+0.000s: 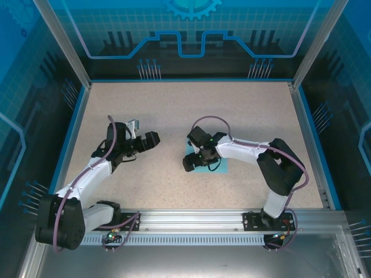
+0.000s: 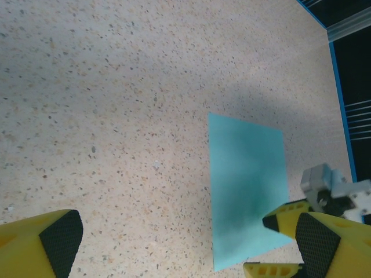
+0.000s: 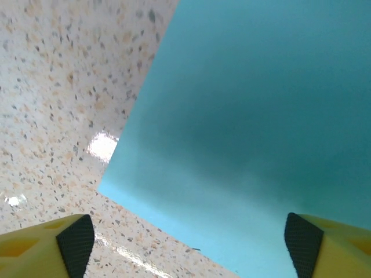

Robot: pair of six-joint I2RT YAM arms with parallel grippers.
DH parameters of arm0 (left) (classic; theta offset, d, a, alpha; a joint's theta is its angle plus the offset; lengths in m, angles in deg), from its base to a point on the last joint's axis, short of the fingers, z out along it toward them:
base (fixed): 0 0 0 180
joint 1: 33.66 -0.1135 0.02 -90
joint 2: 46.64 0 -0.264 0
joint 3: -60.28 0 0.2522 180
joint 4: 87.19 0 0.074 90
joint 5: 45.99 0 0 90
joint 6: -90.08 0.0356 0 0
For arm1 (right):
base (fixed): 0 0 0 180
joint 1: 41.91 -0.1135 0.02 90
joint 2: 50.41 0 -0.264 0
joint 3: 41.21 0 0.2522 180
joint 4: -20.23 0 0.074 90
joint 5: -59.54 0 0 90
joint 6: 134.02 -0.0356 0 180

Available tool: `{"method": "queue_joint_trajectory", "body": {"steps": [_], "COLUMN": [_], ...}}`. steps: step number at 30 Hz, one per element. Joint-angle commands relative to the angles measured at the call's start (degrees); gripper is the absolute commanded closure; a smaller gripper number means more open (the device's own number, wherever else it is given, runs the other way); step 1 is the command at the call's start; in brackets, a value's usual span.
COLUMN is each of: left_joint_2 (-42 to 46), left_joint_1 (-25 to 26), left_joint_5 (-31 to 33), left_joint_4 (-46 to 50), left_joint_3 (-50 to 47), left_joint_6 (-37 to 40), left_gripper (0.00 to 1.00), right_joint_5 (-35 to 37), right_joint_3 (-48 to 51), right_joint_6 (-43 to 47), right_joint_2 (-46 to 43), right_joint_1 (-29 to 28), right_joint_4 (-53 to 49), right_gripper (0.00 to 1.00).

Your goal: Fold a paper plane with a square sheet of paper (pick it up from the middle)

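Speckled desk (image 1: pixel 174 110) w/ square sheet of paper (image 2: pixel 246 185) lying flat; right tool (image 3: pixel 188 237) fingers spread wide over it, left tool (image 2: pixel 188 246) also spread, beside sheet.

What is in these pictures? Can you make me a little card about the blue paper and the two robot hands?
Paper: one light blue sheet, lying flat on the speckled table, no folds seen
Left gripper: open, off to the side of the sheet, holding nothing
Right gripper: open, low over the sheet, fingers spread wide; touching or not, cannot tell
Plane: not yet made
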Motion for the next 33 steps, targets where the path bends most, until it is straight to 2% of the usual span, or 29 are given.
{"method": "queue_joint_trajectory", "body": {"steps": [1, 3, 6, 17, 33], "left_joint_2": [-1.57, -2.52, -4.16, -7.94, -8.21], "left_joint_1": [1.47, 2.28, 3.43, 4.78, 5.02], "left_joint_5": [-1.66, -1.53, -1.61, -2.04, -3.11], "left_joint_4": [0.33, -0.36, -1.55, -2.08, -1.7], "left_joint_3": [0.11, 0.15, 0.3, 1.71, 1.89], "left_joint_6": [1.4, 1.01, 0.57, 0.6, 0.94], "left_gripper": [0.01, 0.02, 0.02, 0.02, 0.01], "right_joint_5": [9.61, 13.55, 11.82, 11.94, 8.53], "right_joint_3": [-6.04, -9.12, -10.19, -18.86, -14.73], "right_joint_6": [-4.89, -9.86, -13.42, -14.47, -16.34], "right_joint_2": [-1.03, 1.46, 3.75, 13.37, 19.75], "right_joint_1": [1.07, 3.04, 5.0, 5.38, 4.21], "right_joint_4": [-8.49, -13.45, -13.47, -18.41, -16.67], "right_gripper": [0.05, 0.02, 0.01, 0.0, 0.01]}}
